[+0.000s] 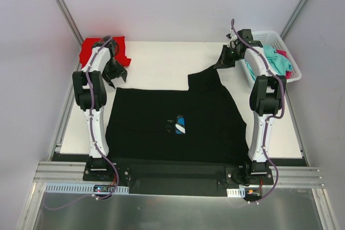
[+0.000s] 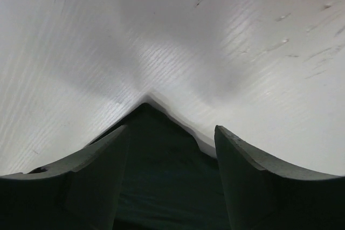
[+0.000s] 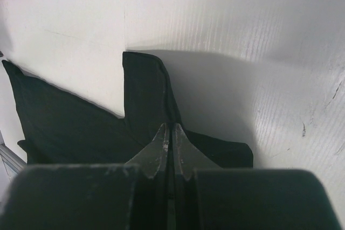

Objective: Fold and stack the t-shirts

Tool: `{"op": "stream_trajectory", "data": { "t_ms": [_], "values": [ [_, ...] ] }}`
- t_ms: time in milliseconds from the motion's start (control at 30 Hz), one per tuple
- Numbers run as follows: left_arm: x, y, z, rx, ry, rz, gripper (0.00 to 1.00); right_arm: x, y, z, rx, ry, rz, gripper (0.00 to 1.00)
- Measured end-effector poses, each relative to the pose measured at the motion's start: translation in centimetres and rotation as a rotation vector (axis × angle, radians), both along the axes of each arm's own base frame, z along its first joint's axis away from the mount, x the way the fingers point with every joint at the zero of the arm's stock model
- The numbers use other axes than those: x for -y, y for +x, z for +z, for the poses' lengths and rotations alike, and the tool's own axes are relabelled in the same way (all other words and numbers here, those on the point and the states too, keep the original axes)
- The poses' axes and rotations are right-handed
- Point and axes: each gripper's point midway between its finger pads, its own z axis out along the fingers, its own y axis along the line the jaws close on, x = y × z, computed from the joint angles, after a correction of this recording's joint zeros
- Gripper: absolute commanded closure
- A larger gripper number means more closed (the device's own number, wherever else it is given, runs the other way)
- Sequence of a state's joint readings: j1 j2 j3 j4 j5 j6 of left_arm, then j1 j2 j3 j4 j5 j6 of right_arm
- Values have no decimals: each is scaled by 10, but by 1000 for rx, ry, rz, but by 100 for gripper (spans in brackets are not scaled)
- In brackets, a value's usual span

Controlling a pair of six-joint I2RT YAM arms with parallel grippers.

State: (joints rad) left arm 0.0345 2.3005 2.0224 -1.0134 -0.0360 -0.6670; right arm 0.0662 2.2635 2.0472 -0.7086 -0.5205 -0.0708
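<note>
Left hand: my left gripper (image 2: 171, 130) was open, with a wide gap between its two fingers (image 2: 108, 160). A pointed corner of the black t-shirt (image 1: 161, 111) lay in that gap on the white table (image 1: 161, 57). I could not tell if the fingers touched the cloth.
Right hand: my right gripper (image 3: 170, 130) was closed tight, its tips pinched on an edge of the same shirt, near a sleeve.
Left arm: it reached to the far left of the table, wrist bent down over the shirt's far left corner.
Right arm: it reached to the far right, just beside the white basket (image 1: 272, 36), with the gripper raised.
Black t-shirt: it lay spread over the middle of the table, with a small part of its blue and white print (image 1: 180, 124) showing.
Other shirts: the red t-shirt (image 1: 89, 49) lay at the far left corner; the teal t-shirt (image 1: 269, 57) and the pink t-shirt (image 1: 285, 60) lay in the basket.
</note>
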Motion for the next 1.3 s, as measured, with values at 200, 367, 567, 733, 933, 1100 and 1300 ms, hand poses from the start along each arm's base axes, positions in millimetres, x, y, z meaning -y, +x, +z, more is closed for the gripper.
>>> {"op": "stream_trajectory", "data": {
  "t_ms": [200, 367, 567, 733, 933, 1100, 1300],
  "values": [
    [0, -18, -16, -99, -2, -19, 41, 2, 1, 3, 4, 9, -3, 99],
    [0, -25, -15, -128, -4, -28, 54, 4, 1, 3, 3, 12, -7, 99],
    [0, -30, -18, -150, -4, -39, 55, 3, -2, 3, -1, 19, -4, 99],
    [-1, -32, -22, -164, -4, -46, 55, 2, -7, 1, -14, 26, -2, 99],
    [0, -32, -23, -171, -5, -46, 49, 3, -7, 4, -6, 36, -2, 99],
    [-1, -27, -17, -153, -4, -45, 47, 5, -6, 5, -6, 39, -5, 99],
    [-1, -13, -6, -104, -2, -43, 46, 5, -6, 5, -6, 43, -4, 99]
  ]
}}
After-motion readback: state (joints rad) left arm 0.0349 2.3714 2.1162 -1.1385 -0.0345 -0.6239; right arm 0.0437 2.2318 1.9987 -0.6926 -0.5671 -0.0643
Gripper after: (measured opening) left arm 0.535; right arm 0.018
